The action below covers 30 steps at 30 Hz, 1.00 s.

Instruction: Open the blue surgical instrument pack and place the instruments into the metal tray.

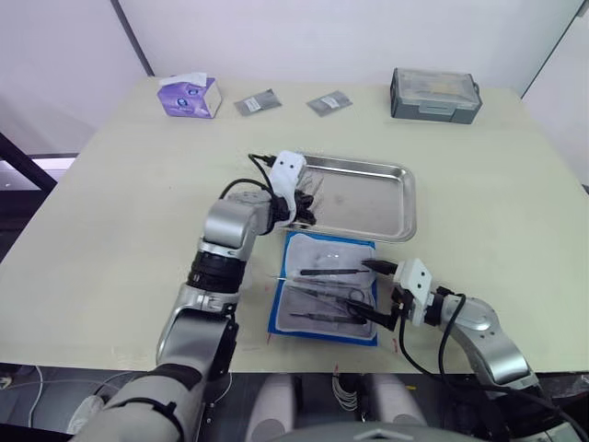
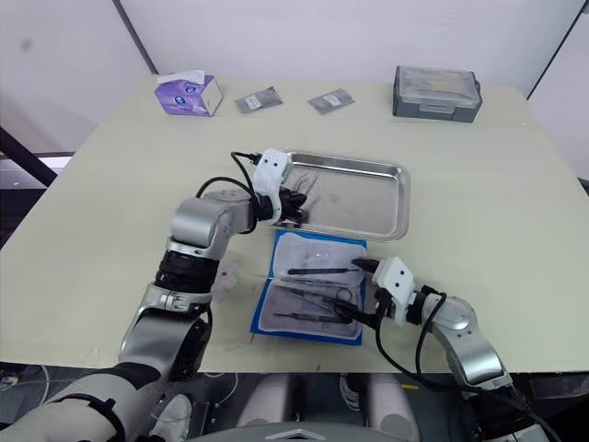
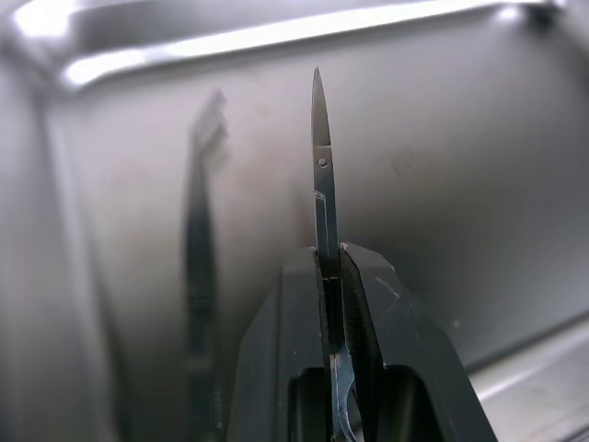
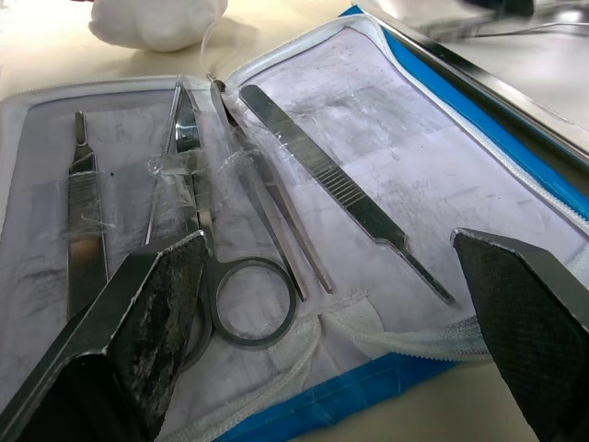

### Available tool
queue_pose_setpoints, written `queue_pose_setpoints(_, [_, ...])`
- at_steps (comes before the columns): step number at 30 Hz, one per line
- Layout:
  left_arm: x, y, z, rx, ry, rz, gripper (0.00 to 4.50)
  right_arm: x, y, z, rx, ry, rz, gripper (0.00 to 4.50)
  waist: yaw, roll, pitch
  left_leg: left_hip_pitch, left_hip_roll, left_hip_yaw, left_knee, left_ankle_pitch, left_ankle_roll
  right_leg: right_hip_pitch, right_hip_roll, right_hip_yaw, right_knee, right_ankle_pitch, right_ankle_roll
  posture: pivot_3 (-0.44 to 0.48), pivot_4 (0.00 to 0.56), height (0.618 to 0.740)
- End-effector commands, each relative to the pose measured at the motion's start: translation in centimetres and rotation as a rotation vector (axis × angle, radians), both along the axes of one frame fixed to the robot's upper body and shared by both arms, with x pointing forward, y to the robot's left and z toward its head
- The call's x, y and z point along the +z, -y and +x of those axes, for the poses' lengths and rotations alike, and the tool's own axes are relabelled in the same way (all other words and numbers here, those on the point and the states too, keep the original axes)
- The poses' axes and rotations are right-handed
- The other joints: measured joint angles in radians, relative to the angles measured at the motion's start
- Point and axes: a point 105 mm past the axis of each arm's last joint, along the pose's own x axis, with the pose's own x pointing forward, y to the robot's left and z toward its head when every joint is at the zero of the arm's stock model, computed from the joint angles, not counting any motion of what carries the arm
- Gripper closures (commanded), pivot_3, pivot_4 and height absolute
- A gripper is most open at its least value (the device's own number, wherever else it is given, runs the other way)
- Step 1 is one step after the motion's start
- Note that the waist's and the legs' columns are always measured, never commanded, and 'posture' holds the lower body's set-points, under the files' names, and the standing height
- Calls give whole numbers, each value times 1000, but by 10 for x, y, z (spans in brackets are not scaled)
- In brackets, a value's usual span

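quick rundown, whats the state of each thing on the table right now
blue surgical instrument pack: open flat, lining up
instruments: lying in the pack
scissors: clamped in left gripper, over the tray
metal tray: upright
right gripper: open at the pack
grey box: lid closed
tissue box: tissue sticking out

Table: pale cream top. Far edge, left to right: purple tissue box, two small grey foil packets, grey lidded plastic box. Mid-table lies the metal tray; just beside its near rim, the blue surgical instrument pack, open flat, lining up.
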Motion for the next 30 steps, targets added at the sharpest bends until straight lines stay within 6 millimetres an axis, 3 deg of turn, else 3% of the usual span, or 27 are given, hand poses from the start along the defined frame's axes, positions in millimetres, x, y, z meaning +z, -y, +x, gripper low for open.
queue_pose_setpoints(1, [12, 1, 8, 13, 45, -17, 4454, -33, 0, -12, 8, -136, -63, 0, 0, 0, 0, 0, 0, 0, 0, 0, 0, 0, 0, 0, 0, 0, 0, 0, 150, 740])
queue_pose_setpoints(5, [8, 3, 10, 22, 33, -22, 4454, -34, 0, -13, 8, -136, -65, 0, 0, 0, 0, 0, 0, 0, 0, 0, 0, 0, 0, 0, 0, 0, 0, 0, 150, 740])
queue_pose_setpoints(7, [7, 1, 11, 39, 35, -16, 3648, -34, 0, -13, 7, -136, -64, 0, -1, 0, 0, 0, 0, 0, 0, 0, 0, 0, 0, 0, 0, 0, 0, 0, 150, 740])
queue_pose_setpoints(8, [7, 0, 12, 45, 38, -12, 3500, -34, 0, -14, 6, -136, -64, 0, -1, 0, 0, 0, 0, 0, 0, 0, 0, 0, 0, 0, 0, 0, 0, 0, 150, 740])
queue_pose_setpoints(12, [8, 1, 12, 42, 40, -14, 1593, -35, 0, -14, 3, -136, -64, 0, 0, 0, 0, 0, 0, 0, 0, 0, 0, 0, 0, 0, 0, 0, 0, 0, 150, 740])
queue_pose_setpoints(16, [11, 0, 11, 41, 50, -10, 1593, -35, 1, -14, 2, -135, -65, 0, 0, 0, 0, 0, 0, 0, 0, 0, 0, 0, 0, 0, 0, 0, 0, 0, 150, 740])
queue_pose_setpoints(23, [43, 9, -5, -84, 84, -88, 1593, -35, 1, -13, 3, -134, -65, 0, -1, 0, 0, 0, 0, 0, 0, 2, -4, 0, 0, 0, 0, 0, 0, 0, 150, 740])
queue_pose_setpoints(30, [60, 14, -32, -392, 149, -178, 1593, -35, 1, -13, 6, -136, -66, 0, -2, 0, 0, 0, 0, 0, -1, 3, -5, 0, 0, 0, 0, 0, 0, 0, 150, 740])
